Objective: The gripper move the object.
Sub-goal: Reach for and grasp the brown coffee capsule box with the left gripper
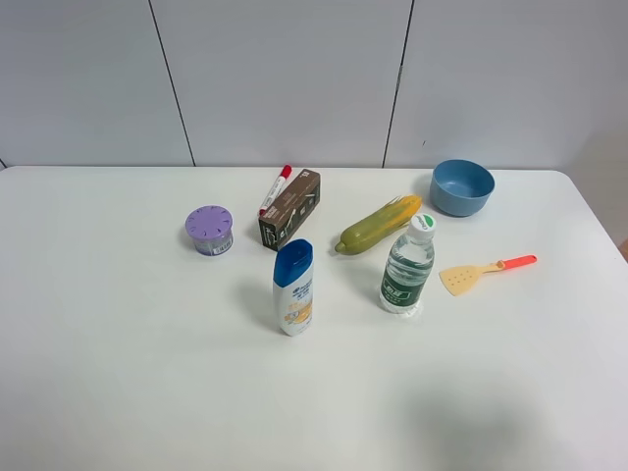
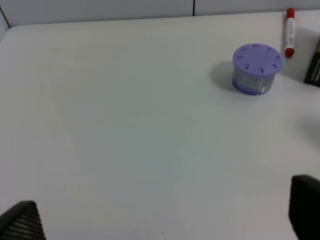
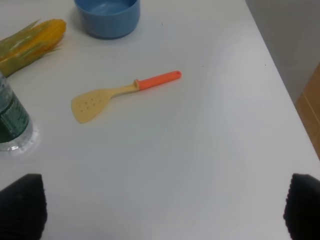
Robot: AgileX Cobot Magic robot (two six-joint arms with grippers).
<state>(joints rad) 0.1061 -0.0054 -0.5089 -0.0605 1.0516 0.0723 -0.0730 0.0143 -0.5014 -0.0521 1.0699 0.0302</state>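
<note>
The dark brown carton (image 1: 290, 208) lies on the white table (image 1: 118, 324) at the back middle, its dark green end toward the front. A sliver of it shows at the edge of the left wrist view (image 2: 315, 70). Neither arm shows in the exterior high view. My left gripper (image 2: 162, 215) is open and empty over bare table, well apart from the carton. My right gripper (image 3: 162, 205) is open and empty over the table's right side, short of the spatula (image 3: 120, 95).
A red-and-white marker (image 1: 276, 188) lies just behind the carton. A purple round tub (image 1: 210, 230) stands to its left. A shampoo bottle (image 1: 293, 287), a corn cob (image 1: 378, 224), a water bottle (image 1: 407, 265) and a blue bowl (image 1: 461, 186) stand nearby.
</note>
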